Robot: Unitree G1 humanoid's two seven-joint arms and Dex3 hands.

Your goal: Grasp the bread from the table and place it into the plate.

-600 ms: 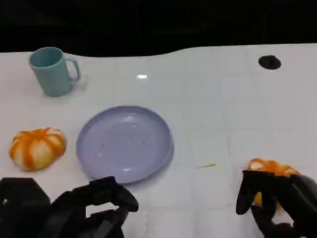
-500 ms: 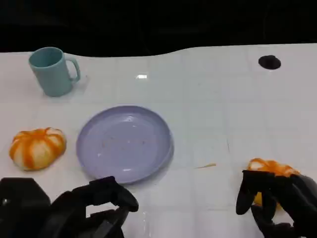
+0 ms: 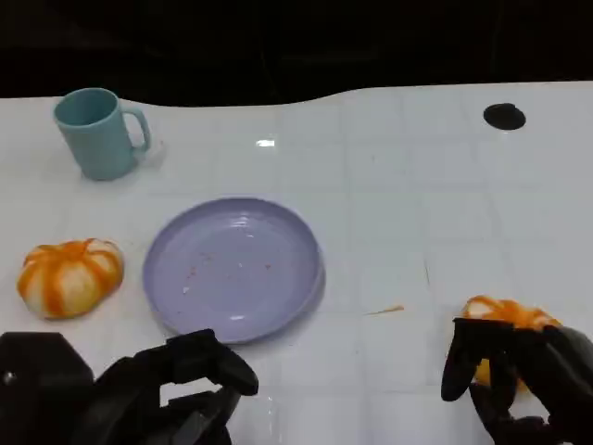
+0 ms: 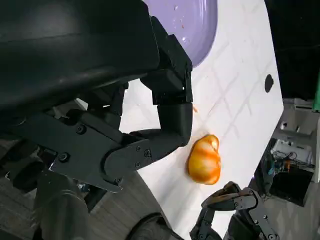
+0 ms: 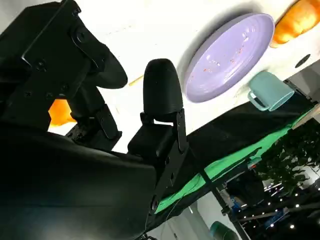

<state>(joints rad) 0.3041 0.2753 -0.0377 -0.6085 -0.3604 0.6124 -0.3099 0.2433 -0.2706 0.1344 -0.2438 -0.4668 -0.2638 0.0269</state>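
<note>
White table (image 3: 398, 185) holds a soft, light, squashy bread (image 3: 500, 315) at four o'clock from the plate (image 3: 233, 267), so the right hand (image 3: 514, 375), fingers barely spread and empty over it, should cup its round sides gently.

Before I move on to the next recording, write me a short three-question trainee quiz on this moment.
1. True or false: a bread already lies in the plate.
2. Which hand is nearest a bread? A) left hand B) right hand
3. Fill in: the teal ___ stands at the far left of the table.

Key
1. False: the plate holds only crumbs; one bread lies left of it, the other bread lies by the right hand.
2. B: its fingers hang over that bread; whether they touch it is unclear.
3. mug
</note>
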